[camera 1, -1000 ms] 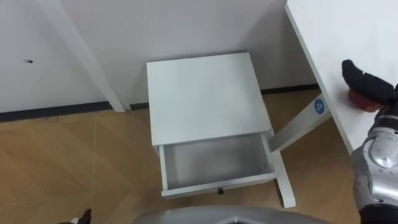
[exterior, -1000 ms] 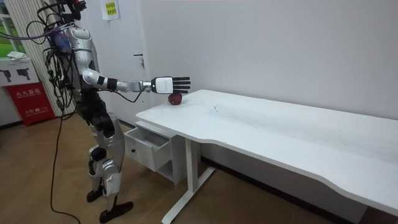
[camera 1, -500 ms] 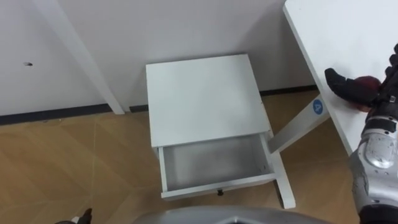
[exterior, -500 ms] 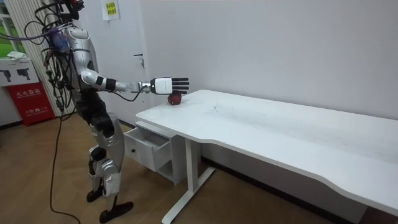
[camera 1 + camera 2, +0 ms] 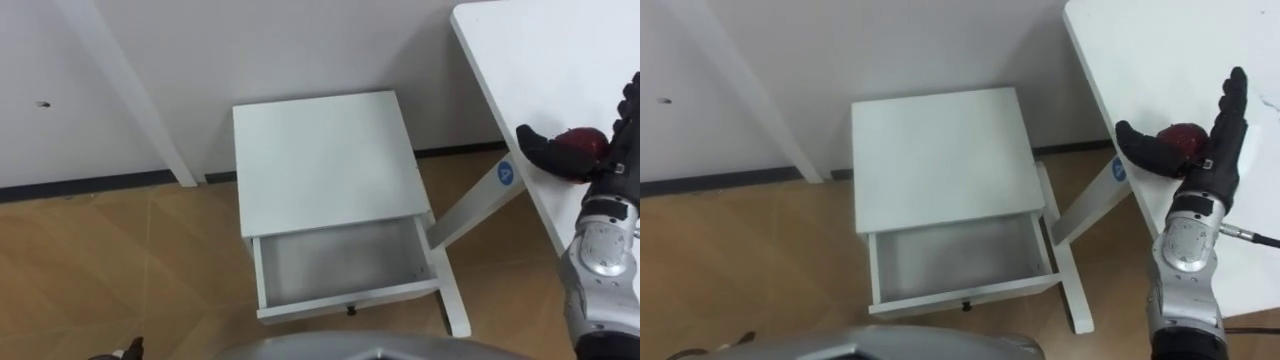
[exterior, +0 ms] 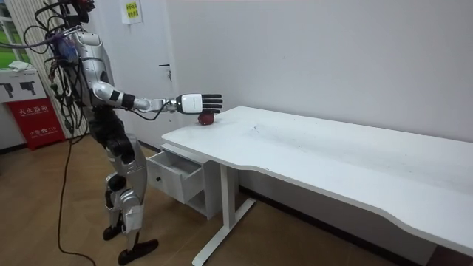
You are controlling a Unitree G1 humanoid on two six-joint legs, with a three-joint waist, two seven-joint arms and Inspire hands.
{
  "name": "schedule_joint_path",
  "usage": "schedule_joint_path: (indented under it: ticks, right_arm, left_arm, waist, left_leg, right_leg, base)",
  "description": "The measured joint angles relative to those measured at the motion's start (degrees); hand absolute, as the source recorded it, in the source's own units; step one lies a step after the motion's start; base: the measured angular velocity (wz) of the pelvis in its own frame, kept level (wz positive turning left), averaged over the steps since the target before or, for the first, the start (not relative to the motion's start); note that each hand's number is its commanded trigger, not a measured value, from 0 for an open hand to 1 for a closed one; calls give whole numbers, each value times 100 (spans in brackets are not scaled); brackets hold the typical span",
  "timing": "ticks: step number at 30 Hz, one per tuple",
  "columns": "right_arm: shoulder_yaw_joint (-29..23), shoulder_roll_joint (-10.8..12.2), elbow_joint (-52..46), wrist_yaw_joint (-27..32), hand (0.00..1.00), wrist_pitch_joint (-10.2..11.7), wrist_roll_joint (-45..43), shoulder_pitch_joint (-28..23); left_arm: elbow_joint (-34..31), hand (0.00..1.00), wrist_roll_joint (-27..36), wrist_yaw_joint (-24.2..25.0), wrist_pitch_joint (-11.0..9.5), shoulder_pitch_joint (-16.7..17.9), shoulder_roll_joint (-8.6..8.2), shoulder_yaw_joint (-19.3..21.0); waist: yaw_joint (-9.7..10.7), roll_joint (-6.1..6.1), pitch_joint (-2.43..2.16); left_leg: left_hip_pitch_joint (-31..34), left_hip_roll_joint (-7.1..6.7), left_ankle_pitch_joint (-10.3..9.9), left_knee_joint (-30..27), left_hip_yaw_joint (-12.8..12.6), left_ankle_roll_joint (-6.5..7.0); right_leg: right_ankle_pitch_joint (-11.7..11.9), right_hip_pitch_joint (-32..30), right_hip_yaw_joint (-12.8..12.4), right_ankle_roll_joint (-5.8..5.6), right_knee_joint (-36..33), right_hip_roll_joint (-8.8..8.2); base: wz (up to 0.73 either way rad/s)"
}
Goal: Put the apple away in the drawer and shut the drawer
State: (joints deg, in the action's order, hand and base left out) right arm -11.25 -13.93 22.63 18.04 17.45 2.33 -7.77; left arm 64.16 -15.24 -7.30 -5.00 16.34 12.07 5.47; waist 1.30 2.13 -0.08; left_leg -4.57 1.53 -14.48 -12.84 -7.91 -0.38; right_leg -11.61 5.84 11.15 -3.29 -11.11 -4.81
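The right robot hand (image 5: 1200, 165) hides the apple (image 5: 1183, 134) (near side).

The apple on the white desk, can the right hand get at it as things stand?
Probably yes. The right hand is open right at the apple near the desk corner. The apple lies between its thumb and straight fingers, with nothing in the way.

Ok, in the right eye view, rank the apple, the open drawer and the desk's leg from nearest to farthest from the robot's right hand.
1. apple: right at the right hand, on the desk corner.
2. desk's leg: below the hand, a little to its left.
3. open drawer: farthest, toward the view's lower left.
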Motion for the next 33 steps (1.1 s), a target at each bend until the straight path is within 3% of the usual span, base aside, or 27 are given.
schedule_joint_path:
  ticks: [9, 13, 14, 15, 16, 33]
  right_arm:
    - [-18, 8, 123, -40, 2, 14, -102, 25]
    - [-24, 33, 394, -24, 58, -1, -241, 31]
    - [-23, 36, 409, -20, 89, -19, -250, 24]
    - [0, 46, 486, -52, 100, -126, -256, 7]
    - [11, 78, 615, -62, 100, -204, -256, -15]
    - [-233, 76, 711, 4, 100, -133, -270, 33]
  left_arm:
    - [0, 0, -23, 3, 54, 6, -2, 4]
    - [2, 0, -50, 3, 77, -6, -5, 3]
    - [3, 0, -51, 3, 77, -1, -5, 3]
    - [8, 0, -51, 3, 83, 5, -4, 3]
    - [8, 0, -55, 3, 84, -2, -9, 3]
    - [6, 0, -66, 25, 91, -5, -22, 7]
  waist:
    - [4, -42, -28]
    - [5, -40, -26]
    - [3, -43, -24]
    - [3, -44, -23]
    - [-1, -48, -23]
    - [38, -43, -6]
  left_leg:
    - [2, 13, 1, -30, -28, 3]
    - [4, 17, 0, -70, -28, 4]
    - [7, 19, 0, -71, -28, 4]
    - [15, 20, 0, -77, -28, 4]
    - [31, 21, 0, -83, -28, 4]
    - [118, 41, -2, -154, -28, 7]
  right_leg:
    - [1, -26, 0, 2, -82, -2]
    - [1, -28, 8, 1, -134, -7]
    - [1, -37, 8, 1, -151, -7]
    - [0, -43, 11, 1, -156, -7]
    - [1, -60, 11, 1, -170, -8]
    - [1, -84, 62, 3, -163, -4]
  base:
    - [0]
    - [0]
    - [0]
    - [0]
    - [0]
    - [1]
